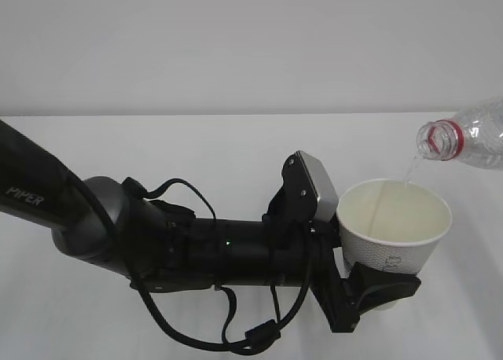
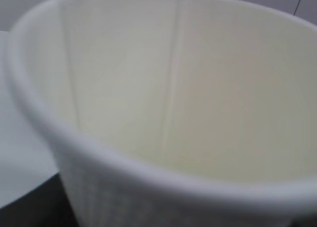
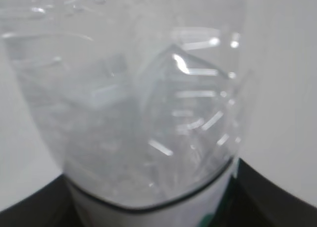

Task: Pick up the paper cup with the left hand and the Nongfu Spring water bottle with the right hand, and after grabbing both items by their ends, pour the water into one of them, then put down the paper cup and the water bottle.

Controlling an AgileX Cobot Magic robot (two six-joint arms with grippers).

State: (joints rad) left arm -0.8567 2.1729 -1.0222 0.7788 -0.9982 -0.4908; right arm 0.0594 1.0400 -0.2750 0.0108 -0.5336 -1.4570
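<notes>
While the left hand [image 1: 196,246] reached in low from the left edge of the exterior view, its end effector [image 1: 376,291] was closed on the base of the paper cup [image 1: 393,228], holding it upright and clear of the white surface [image 1: 196,148]. The left wrist view showed little but the cup's cream inside [image 2: 188,88] and its rolled rim, with no pooled liquid visible there. A cup like this is light and thin-walled, so it would likely crush or go oval under a hard squeeze; a hold low down near the stiffer bottom looked the safer place, and it would grow heavier as it filled.

Further right, the Nongfu Spring water bottle [image 1: 471,136] lay tipped nearly level at the right edge of the exterior view, its uncapped mouth just above the cup's far rim. A thin stream of the water [image 1: 409,170] fell from the mouth into the cup. The right hand [image 3: 270,197] showed only as dark shapes at the bottom corners of its wrist view, beside the bottle's label band; its end effector appeared to be gripping the bottle's lower body. Clear ribbed plastic of that kind flexes and can be slippery when wet, so a firm but not denting grip seemed called for.
</notes>
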